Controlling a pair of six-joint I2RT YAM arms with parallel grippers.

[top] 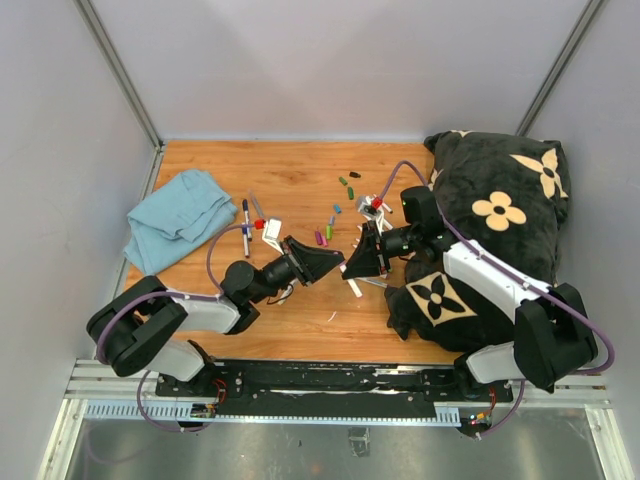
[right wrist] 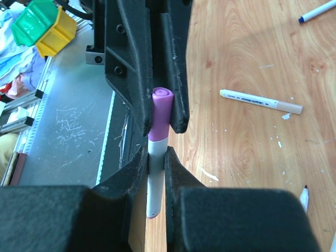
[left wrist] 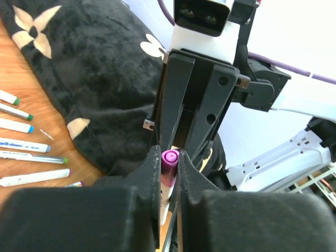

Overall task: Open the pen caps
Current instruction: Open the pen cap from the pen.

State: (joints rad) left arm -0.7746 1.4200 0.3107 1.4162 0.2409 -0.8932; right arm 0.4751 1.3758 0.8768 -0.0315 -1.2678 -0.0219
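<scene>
On the left of the wooden table (top: 290, 175) lies a crumpled blue cloth (top: 178, 215), with a few pens (top: 246, 225) just beside it. Toward the middle, the left claw (left wrist: 168, 157) is closed on a purple cap (right wrist: 160, 113), one finger pressing each side, so the cap sits right between its tips. The cap is on the end of a white pen (right wrist: 155, 194), and the right claw (right wrist: 156, 157) is clamped round that pen's barrel just below the cap, tip to tip with the left one. From above, the two black claws meet over the table and hide the cap; only a stub of white barrel pokes out beneath them. The left wrist view shows the cap end-on, the barrel mostly lost behind the fingers. The right wrist view shows cap and barrel along their length. Behind the claws, loose caps (top: 320, 238) in purple, green, blue and black are scattered on the wood, too small to tell much more. A black cushion (top: 500, 210) with cream flowers fills the right side, partly under the right arm.
</scene>
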